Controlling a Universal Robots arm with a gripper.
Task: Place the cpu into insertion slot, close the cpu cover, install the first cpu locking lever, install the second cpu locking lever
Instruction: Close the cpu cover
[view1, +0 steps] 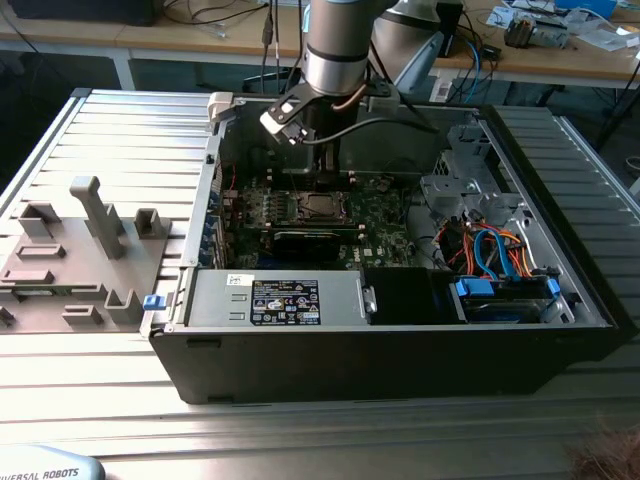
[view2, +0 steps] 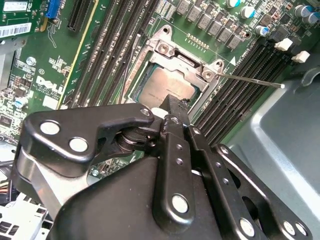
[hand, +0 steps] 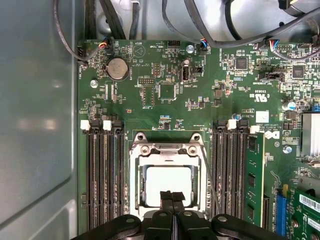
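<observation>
On the exterior view's left, a grey fixture plate (view1: 70, 250) with upright holders is lying on the ribbed metal worktop (view1: 300, 440). Just beside it, toward the middle, an open computer case (view1: 400, 365) is lying on its side, with a labelled power supply box (view1: 280, 300) sitting along its near edge. The robot arm (view1: 335, 50) is reaching down into the case over the green board (view1: 390, 238). The cpu (view1: 320, 208) (hand: 165, 179) (view2: 170, 85) is sitting in its slot near the middle of the board, between banks of black memory slots (hand: 102, 175). The cpu cover (hand: 136, 175) is lying flat around the cpu, its square window showing the silver top. In both wrist views the jaws are pressed shut with nothing between them, their tips hanging directly over the near edge of the cpu; whether they are touching it cannot be told. A thin wire lever (view2: 250, 80) (hand: 210, 175) is standing free along one side of the cover. On the exterior view's right, blue and orange cables (view1: 495, 250) are running to a drive cage.
</observation>
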